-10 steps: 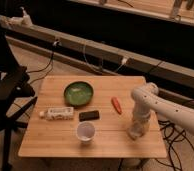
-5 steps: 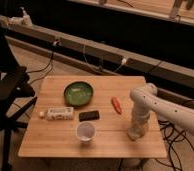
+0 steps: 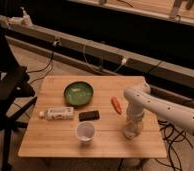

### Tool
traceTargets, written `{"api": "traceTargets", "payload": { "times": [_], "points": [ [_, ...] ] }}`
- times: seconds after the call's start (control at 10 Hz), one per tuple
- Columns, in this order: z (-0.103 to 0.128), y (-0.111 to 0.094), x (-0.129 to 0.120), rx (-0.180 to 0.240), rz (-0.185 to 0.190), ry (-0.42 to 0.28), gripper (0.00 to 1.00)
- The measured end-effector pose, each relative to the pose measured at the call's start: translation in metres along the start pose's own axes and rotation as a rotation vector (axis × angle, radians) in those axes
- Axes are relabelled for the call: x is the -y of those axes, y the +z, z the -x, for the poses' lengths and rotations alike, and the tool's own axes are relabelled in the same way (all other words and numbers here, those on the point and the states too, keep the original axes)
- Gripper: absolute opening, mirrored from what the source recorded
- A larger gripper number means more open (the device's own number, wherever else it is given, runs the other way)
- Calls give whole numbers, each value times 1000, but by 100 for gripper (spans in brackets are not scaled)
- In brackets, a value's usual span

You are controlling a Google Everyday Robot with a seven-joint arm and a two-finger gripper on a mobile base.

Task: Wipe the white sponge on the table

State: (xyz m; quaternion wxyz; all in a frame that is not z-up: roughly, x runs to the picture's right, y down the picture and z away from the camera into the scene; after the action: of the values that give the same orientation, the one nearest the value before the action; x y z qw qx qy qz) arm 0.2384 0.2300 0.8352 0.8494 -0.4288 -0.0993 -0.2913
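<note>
The light-brown wooden table [image 3: 50, 136] fills the middle of the camera view. My white arm comes in from the right and bends down to the table's right side. My gripper [image 3: 132, 130] points straight down and rests on the tabletop there, right of the cup. A pale, soft-looking lump at its tip looks like the white sponge [image 3: 132, 135], pressed against the wood. I cannot separate the sponge's outline from the gripper.
On the table are a green bowl [image 3: 78, 93], a long white labelled bottle [image 3: 57, 113], a small black block [image 3: 89, 115], a round white cup [image 3: 85, 132] and a red-orange item [image 3: 116, 104] just left of my arm. A black chair [image 3: 7, 92] stands at the left.
My arm and gripper have shifted slightly left along the table's right side. The other objects have not moved.
</note>
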Motion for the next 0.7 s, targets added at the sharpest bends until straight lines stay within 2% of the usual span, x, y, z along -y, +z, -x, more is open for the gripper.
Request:
{"api": "traceTargets", "payload": {
  "times": [0.3,0.5,0.7],
  "points": [
    [0,-1,-1,0,2,-1,2],
    [4,-1,-3,-17,9,-17,0],
    [34,-7,-9,-36,9,-53,0]
  ]
}}
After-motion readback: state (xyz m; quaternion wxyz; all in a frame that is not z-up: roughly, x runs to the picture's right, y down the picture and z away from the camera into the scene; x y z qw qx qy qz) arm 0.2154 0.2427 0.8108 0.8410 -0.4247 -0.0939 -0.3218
